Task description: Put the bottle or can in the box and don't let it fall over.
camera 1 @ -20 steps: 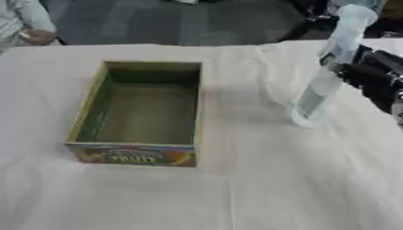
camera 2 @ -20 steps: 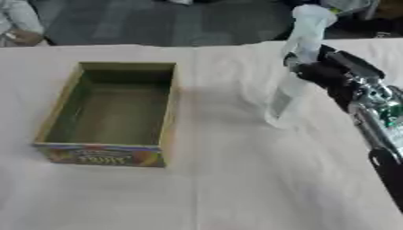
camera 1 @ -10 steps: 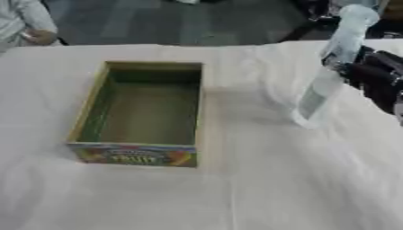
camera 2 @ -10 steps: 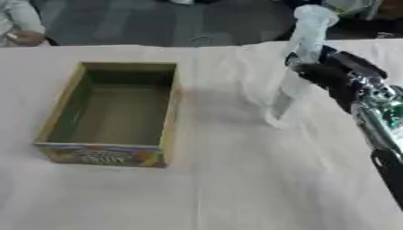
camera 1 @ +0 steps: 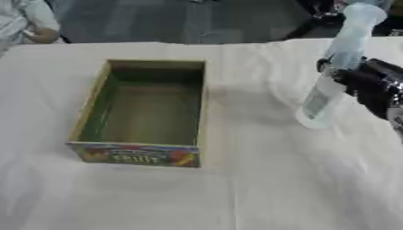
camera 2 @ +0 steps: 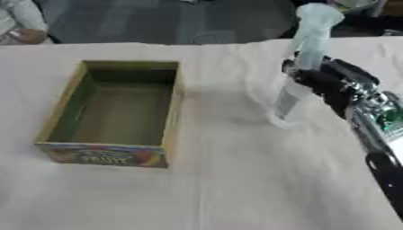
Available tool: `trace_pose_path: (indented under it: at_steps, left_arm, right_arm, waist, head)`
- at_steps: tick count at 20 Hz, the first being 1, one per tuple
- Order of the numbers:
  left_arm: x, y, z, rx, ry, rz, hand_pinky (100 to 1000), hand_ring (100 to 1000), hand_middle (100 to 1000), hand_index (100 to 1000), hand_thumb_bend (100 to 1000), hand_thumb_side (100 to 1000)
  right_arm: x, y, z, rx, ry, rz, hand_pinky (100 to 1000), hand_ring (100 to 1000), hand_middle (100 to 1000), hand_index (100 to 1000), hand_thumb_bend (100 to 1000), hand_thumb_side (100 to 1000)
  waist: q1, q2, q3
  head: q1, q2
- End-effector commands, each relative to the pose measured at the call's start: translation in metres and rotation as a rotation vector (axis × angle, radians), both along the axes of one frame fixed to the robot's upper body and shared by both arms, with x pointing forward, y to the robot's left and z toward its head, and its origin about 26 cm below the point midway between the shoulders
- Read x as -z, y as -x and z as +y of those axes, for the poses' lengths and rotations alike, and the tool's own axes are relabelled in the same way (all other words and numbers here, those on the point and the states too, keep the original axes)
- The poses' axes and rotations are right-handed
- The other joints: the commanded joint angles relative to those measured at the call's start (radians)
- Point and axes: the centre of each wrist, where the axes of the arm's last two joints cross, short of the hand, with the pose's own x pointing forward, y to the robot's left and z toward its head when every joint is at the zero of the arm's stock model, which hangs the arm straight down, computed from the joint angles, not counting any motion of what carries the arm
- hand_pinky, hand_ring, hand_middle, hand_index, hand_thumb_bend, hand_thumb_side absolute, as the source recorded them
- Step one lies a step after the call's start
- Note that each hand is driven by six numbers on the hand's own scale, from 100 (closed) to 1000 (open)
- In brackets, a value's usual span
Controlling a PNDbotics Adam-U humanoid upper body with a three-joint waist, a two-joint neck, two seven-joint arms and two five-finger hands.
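Right hand (camera 2: 327, 85) moved slightly down: still open around standing clear bottle (camera 1: 333, 67), base on cloth (camera 1: 260, 188) right of box (camera 1: 143, 112).

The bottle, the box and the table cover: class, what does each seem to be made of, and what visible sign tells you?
Bottle: probably clear plastic; the cloth shows through it, with a pale label.
Box: likely cardboard; thin flat walls, matte green inside, colourful printed front.
Table cover: seemingly white fabric; soft creases run across it.

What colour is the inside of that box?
Dark green inside the box, with tan rims; the left eye view shows it best.
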Motion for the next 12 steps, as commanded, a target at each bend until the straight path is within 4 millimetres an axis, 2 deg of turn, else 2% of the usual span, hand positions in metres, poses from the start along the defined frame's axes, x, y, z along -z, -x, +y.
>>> trace_pose_path:
  at_steps: [1, 2, 3, 4, 12]
  left_arm:
    - [-0.006, 0.000, 0.003, -0.002, -0.010, -0.020, 1000, 732, 622, 818, 100, 573]
    - [-0.006, 0.000, 0.003, -0.002, -0.009, -0.021, 1000, 732, 622, 818, 100, 572]
    - [-0.006, 0.000, 0.003, -0.002, -0.008, -0.021, 1000, 731, 622, 818, 100, 583]
    - [-0.006, 0.000, 0.003, -0.002, -0.008, -0.022, 1000, 731, 621, 818, 100, 572]
    - [-0.006, 0.000, 0.003, 0.000, -0.003, -0.022, 1000, 728, 618, 816, 100, 571]
  right_arm:
    - [-0.003, -0.001, -0.003, -0.001, -0.003, -0.014, 941, 1000, 1000, 972, 100, 387]
    - [-0.001, -0.002, -0.003, -0.001, -0.006, -0.010, 941, 1000, 1000, 972, 100, 387]
    - [0.001, -0.002, -0.003, -0.002, -0.009, -0.007, 941, 1000, 1000, 973, 100, 334]
    - [0.003, -0.003, -0.003, -0.002, -0.012, -0.005, 941, 1000, 1000, 973, 100, 387]
    - [0.014, -0.007, -0.007, -0.017, -0.042, -0.001, 947, 1000, 1000, 943, 100, 387]
  waist:
    - [0.001, -0.013, 0.003]
    - [0.002, -0.012, 0.004]
    - [0.002, -0.011, 0.004]
    - [0.003, -0.011, 0.004]
    - [0.005, -0.009, 0.004]
  head:
    - [-0.004, -0.018]
    - [-0.004, -0.021]
    - [-0.004, -0.023]
    - [-0.004, -0.025]
    - [-0.004, -0.025]
